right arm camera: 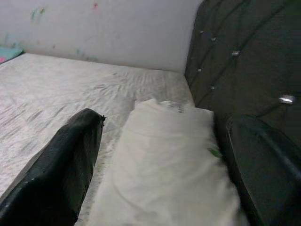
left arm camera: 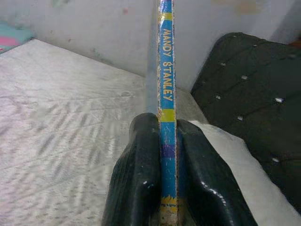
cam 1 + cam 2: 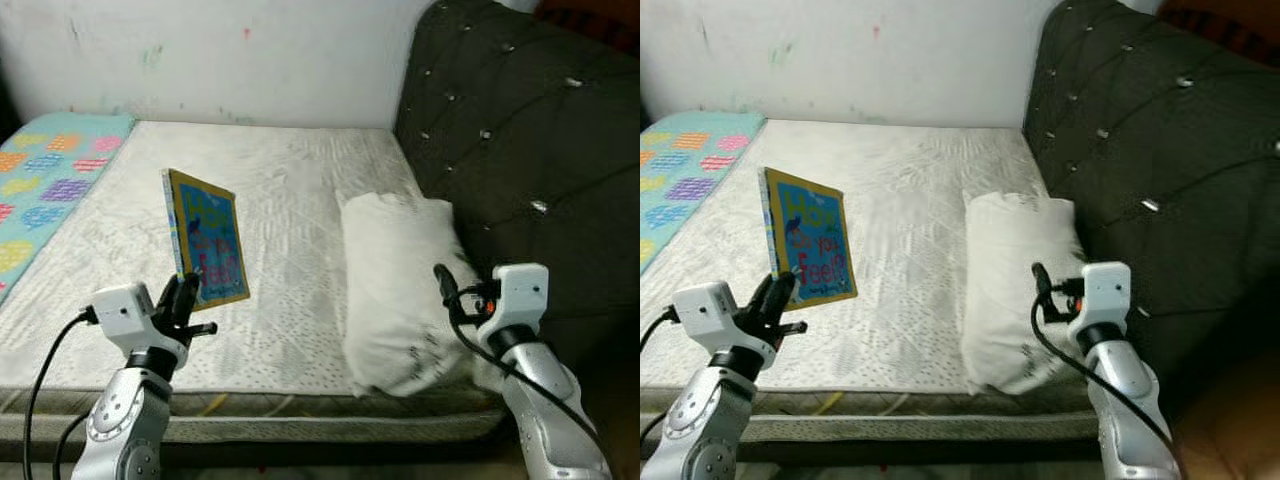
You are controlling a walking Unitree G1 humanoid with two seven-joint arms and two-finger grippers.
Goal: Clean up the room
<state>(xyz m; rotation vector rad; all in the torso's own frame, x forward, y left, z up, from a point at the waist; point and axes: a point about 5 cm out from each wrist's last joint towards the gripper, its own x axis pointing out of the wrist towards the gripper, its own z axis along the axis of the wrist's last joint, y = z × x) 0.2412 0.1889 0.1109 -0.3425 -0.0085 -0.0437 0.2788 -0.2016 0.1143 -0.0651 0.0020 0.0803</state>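
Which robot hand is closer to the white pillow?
The right. The right gripper hangs open at the pillow's near end, held clear of it. The left gripper is off to the pillow's left, shut on the book.

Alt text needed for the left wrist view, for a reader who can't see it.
The left gripper is shut on the spine of a thin blue and yellow book held upright, author name "Mandy Stanley" readable. Behind it lie a white mattress, a white pillow and a dark tufted headboard.
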